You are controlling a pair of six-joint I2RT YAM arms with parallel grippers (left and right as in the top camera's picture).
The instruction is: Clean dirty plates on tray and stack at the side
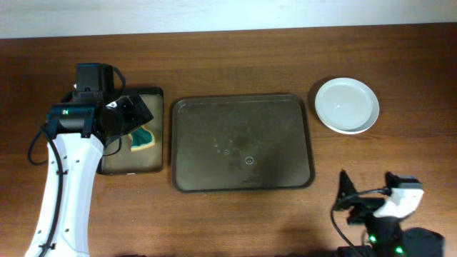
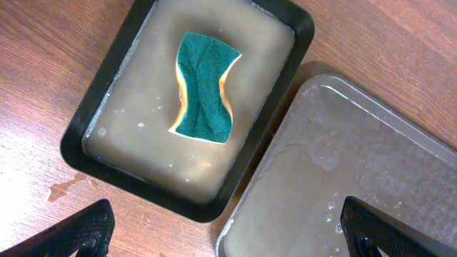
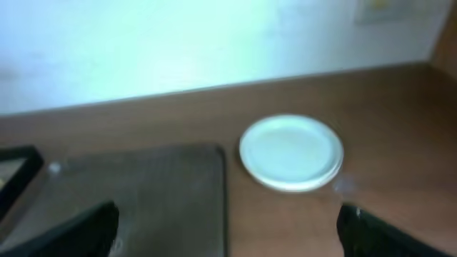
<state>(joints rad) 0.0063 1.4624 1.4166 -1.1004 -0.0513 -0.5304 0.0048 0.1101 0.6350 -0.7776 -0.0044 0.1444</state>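
Note:
The white plates point(image 1: 347, 105) sit stacked on the table right of the dark brown tray point(image 1: 243, 143); how many are in the stack I cannot tell. The tray holds no plates, only wet spots. The stack point(image 3: 290, 152) and the tray point(image 3: 143, 193) also show in the right wrist view. My left gripper point(image 1: 132, 114) hovers over the small black tray point(image 1: 132, 135), open and empty. My right gripper point(image 1: 364, 196) is open and empty near the front edge, its fingertips point(image 3: 228, 228) wide apart.
The black tray holds a few drops of water and a green and yellow sponge point(image 2: 206, 87), also seen from overhead point(image 1: 143, 138). A pale wall runs behind the table's far edge point(image 3: 214, 50).

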